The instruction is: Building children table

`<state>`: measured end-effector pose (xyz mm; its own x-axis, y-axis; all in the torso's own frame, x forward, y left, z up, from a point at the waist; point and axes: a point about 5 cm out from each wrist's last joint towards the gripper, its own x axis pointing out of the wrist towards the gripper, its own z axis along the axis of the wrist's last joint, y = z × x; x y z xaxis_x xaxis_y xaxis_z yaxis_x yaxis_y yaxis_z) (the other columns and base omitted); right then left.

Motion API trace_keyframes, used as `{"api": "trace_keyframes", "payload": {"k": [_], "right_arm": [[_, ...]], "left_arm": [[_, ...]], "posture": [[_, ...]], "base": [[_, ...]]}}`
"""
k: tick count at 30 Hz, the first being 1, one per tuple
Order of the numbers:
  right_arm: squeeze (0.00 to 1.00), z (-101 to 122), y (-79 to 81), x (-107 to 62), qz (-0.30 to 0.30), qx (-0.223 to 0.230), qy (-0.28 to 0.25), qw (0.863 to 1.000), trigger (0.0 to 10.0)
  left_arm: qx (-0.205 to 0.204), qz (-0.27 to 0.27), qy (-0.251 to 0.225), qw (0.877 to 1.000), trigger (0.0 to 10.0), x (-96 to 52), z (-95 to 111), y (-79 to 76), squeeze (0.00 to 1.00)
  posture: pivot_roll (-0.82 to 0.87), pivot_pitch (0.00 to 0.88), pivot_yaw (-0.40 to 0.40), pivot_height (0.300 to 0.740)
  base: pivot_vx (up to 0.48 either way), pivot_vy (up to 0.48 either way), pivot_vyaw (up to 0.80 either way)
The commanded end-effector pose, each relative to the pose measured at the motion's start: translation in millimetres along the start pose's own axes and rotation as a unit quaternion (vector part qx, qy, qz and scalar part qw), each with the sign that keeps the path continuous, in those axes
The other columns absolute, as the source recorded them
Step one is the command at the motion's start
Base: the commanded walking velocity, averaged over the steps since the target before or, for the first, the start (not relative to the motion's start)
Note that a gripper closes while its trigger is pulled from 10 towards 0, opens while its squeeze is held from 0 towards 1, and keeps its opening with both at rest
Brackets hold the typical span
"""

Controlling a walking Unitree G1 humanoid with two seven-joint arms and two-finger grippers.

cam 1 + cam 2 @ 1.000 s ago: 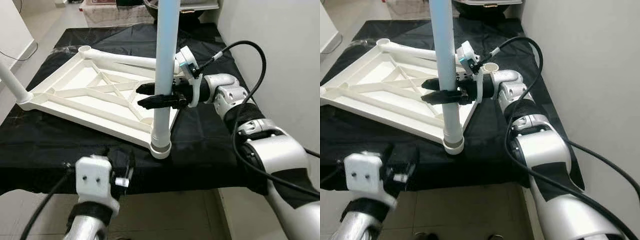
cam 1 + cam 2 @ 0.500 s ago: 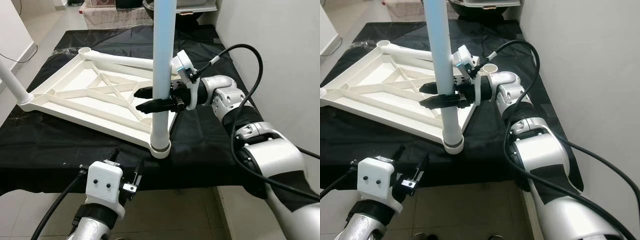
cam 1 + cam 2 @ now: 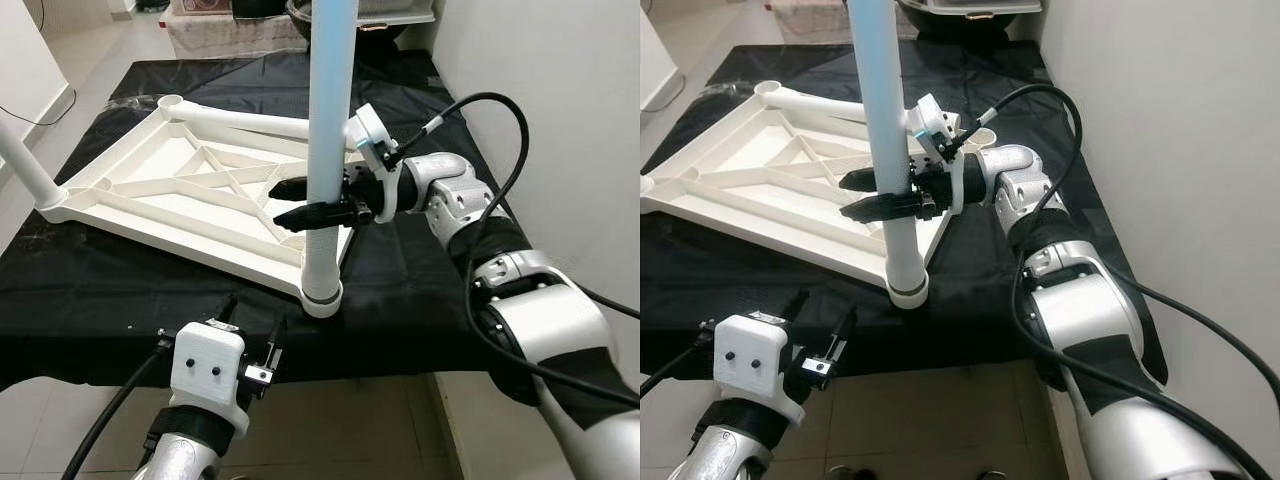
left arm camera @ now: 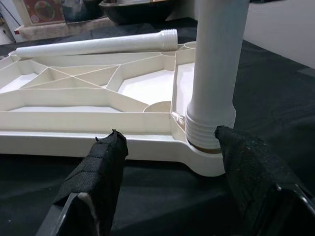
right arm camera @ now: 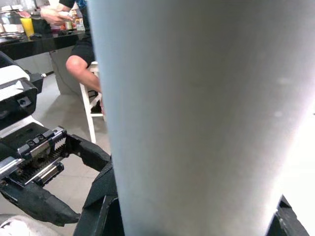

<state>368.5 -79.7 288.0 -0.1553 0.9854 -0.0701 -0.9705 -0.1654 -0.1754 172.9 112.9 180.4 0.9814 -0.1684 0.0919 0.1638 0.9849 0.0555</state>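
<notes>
White tabletop [image 3: 180, 195] lies upside down, ribs up, on a black cloth [image 3: 400, 290], flat. An upright leg [image 3: 328, 150] stands in the near right corner socket; its top is cut off. The right gripper [image 3: 290, 200] reaches in from the right, fingers pinching this leg at mid-height, one finger partly hidden behind it. The left gripper [image 3: 255, 325] hovers at the cloth's near edge, fingers spread, pointing at the leg's threaded base. A loose leg [image 3: 250, 120] lies along the far rim. Another leg [image 3: 22, 160] rises at the left corner, cut off. A wall [image 3: 560, 120] bounds the right. A seated person [image 5: 81, 54] shows in the right wrist view, behind the leg
</notes>
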Motion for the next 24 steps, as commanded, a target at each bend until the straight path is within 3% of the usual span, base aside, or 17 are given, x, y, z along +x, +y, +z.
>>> {"api": "trace_keyframes", "payload": {"k": [1, 24], "right_arm": [[0.00, -15.6, 4.1, 2.4, 0.011, 0.033, 0.008, 0.999, 10.0], [0.00, -17.7, 7.3, 10.7, 0.031, 0.034, -0.006, 0.999, 10.0]], "left_arm": [[0.006, -0.002, 0.011, 1.000, 10.0, -1.1, -5.2, 0.2, 0.00], [0.008, 0.002, 0.006, 1.000, 10.0, -0.3, -3.7, 1.7, 0.00]], "posture": [[0.00, 0.186, 0.003, 0.740], [0.02, 0.190, 0.010, 0.740]], "base": [[0.000, 0.000, 0.00], [0.000, 0.000, 0.00]]}}
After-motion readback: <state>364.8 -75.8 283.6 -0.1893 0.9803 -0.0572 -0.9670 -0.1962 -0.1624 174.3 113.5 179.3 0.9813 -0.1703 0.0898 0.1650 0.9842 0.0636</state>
